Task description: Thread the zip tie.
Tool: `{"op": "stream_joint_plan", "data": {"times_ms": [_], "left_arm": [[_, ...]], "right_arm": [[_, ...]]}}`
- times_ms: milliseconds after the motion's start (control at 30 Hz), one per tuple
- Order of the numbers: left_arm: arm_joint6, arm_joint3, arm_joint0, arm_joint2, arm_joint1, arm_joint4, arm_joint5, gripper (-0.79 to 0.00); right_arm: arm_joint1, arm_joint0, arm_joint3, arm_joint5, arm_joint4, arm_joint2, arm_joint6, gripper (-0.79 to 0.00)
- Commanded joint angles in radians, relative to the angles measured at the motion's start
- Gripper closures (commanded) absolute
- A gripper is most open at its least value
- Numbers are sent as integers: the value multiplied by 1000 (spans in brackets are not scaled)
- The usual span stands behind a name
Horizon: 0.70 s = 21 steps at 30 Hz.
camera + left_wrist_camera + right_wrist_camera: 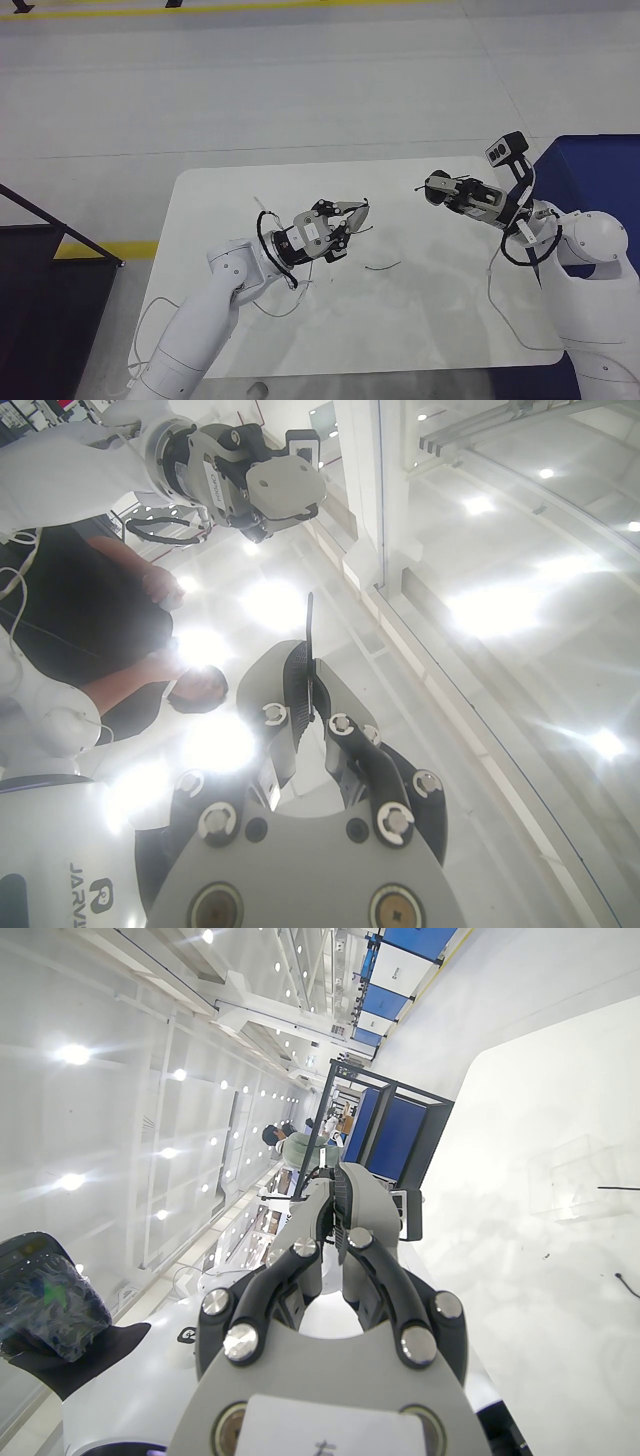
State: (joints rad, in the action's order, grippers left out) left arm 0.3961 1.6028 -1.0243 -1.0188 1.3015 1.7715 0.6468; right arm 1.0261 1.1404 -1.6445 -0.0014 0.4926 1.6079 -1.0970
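light: bright, ceiling lamps (73, 1053) | glare: starbursts in wrist views | edges: bowed

Lab hall with blue partitions (387, 1135), floor tape (105, 248).

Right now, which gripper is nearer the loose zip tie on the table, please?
Left: the left gripper is close beside the loose zip tie; the right gripper is farther off.

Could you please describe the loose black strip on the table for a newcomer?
Start at the white table, then find the left gripper near its middle. Beside it the loose strip lies flat, thin and curved; unlike the zip tie in that gripper's jaws, nothing holds it.
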Motion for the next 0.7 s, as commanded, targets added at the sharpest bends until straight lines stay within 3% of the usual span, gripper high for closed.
{"op": "stream_joint_plan", "data": {"times_ms": [0, 467, 667], "left_arm": [[0, 0, 0, 0, 0, 0, 0, 0], [0, 0, 0, 0, 0, 0, 0, 0], [45, 1, -16, -11, 1, 72, 57, 0]], "right_arm": [[0, 0, 0, 0, 0, 0, 0, 0], [0, 0, 0, 0, 0, 0, 0, 0], [-1, 11, -44, 98, 22, -72, -67, 0]]}}
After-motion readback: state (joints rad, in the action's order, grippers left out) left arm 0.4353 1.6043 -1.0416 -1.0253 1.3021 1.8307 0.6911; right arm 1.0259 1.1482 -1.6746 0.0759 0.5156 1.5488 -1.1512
